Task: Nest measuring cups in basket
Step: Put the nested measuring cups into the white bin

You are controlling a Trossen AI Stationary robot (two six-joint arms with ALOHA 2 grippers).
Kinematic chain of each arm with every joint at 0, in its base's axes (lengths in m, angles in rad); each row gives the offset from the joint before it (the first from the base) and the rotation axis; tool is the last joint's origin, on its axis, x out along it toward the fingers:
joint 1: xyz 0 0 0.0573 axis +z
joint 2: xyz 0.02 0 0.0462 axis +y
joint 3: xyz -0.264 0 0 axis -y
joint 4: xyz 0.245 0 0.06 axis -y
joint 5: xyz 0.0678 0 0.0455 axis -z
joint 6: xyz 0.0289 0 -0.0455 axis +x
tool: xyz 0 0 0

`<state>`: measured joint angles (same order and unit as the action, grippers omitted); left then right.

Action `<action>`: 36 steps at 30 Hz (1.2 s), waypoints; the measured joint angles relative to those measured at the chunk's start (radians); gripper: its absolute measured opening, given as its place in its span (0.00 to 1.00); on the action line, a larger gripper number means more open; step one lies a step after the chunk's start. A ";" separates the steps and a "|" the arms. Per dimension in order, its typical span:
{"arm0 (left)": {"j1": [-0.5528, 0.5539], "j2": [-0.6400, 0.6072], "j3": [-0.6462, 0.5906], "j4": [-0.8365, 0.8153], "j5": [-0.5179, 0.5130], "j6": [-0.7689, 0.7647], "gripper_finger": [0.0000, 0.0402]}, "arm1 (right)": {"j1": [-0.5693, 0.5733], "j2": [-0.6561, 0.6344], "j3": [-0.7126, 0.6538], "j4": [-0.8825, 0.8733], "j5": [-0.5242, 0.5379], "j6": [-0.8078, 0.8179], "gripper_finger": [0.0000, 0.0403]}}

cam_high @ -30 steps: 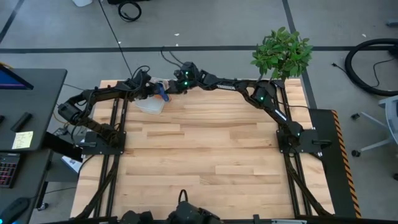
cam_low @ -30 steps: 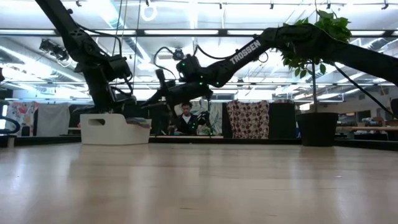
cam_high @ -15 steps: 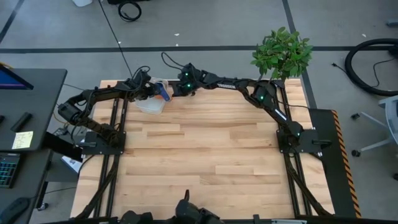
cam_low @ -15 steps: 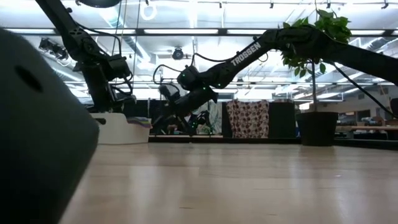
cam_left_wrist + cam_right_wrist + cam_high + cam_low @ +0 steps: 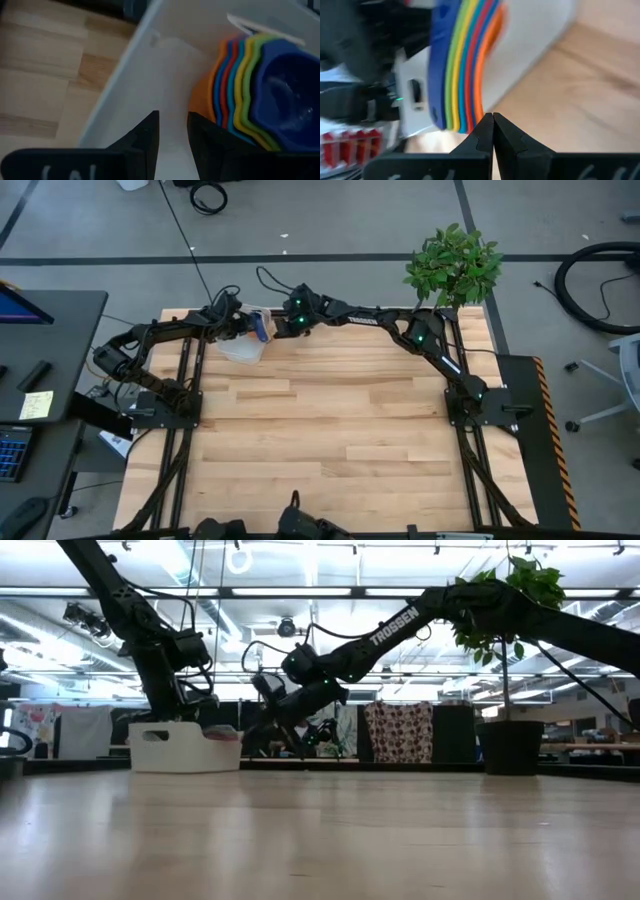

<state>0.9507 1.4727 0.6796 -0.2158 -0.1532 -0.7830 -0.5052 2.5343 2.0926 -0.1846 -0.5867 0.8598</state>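
I see the basket [image 5: 241, 345] at the upper left of the table [image 5: 340, 430] in the high view, with the measuring cups [image 5: 255, 90] nested inside it, dark blue innermost and orange outermost. My left claw [image 5: 172, 132] is part open inside the basket, beside the cups. My right claw [image 5: 493, 131] sits just beside the basket, fingers pressed together on nothing, the stacked handles right ahead of it.

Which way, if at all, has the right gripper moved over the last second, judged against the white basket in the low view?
Yes. The right gripper has dropped lower, now hanging beside the white basket near its rim height rather than above it.
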 joint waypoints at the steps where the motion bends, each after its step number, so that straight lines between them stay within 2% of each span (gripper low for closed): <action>1: 0.001 0.000 0.000 0.006 -0.004 0.000 0.27 | 0.004 0.000 0.000 0.020 -0.018 0.007 0.03; 21: 0.001 0.000 0.000 0.017 -0.004 0.045 0.27 | 0.025 0.001 0.000 0.065 -0.095 -0.027 0.03; 25: 0.001 -0.007 0.000 -0.006 -0.006 0.069 0.27 | 0.017 0.000 0.000 0.065 -0.111 -0.083 0.03; 31: 0.010 -0.086 0.000 -0.119 -0.091 0.071 0.27 | 0.005 -0.032 0.000 0.073 -0.158 -0.105 0.03; 36: 0.031 -0.201 0.001 -0.168 -0.083 0.074 0.27 | -0.001 -0.073 0.000 0.069 -0.149 -0.155 0.03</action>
<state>0.9812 1.2718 0.6804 -0.3836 -0.2360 -0.7094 -0.5067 2.4608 2.0926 -0.1157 -0.7362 0.7048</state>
